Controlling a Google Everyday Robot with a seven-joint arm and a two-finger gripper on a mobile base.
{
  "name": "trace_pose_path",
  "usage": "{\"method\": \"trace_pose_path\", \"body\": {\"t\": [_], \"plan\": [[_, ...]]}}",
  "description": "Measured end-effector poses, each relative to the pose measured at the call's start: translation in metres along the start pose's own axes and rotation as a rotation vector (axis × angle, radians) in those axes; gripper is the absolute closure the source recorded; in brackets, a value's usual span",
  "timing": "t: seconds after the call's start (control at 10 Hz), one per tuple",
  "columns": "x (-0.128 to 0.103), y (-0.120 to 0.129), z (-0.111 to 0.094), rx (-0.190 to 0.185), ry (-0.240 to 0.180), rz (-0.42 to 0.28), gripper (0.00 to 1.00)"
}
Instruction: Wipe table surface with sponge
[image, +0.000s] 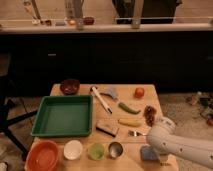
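One sponge lay at the table surface near-right corner; the gripper held it; a sideways sweep risked knocking the fork or metal cup.

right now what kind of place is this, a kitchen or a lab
Probably a kitchen-style test area. A wooden table surface carries a green tray, bowls and play food, and a long dark counter runs behind it. The gripper sits low at the table's near right corner holding the sponge.

Blue-grey sponge flat on tan table surface, claw gripping it.
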Motion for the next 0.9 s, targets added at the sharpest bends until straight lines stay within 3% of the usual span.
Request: {"method": "trace_pose_path", "body": {"t": [0.5,0.9], "plan": [[-0.043,0.013,-0.012,0.008,-0.059,-0.062,1.00],[-0.042,0.032,-0.012,0.003,-0.083,-0.106,1.00]]}}
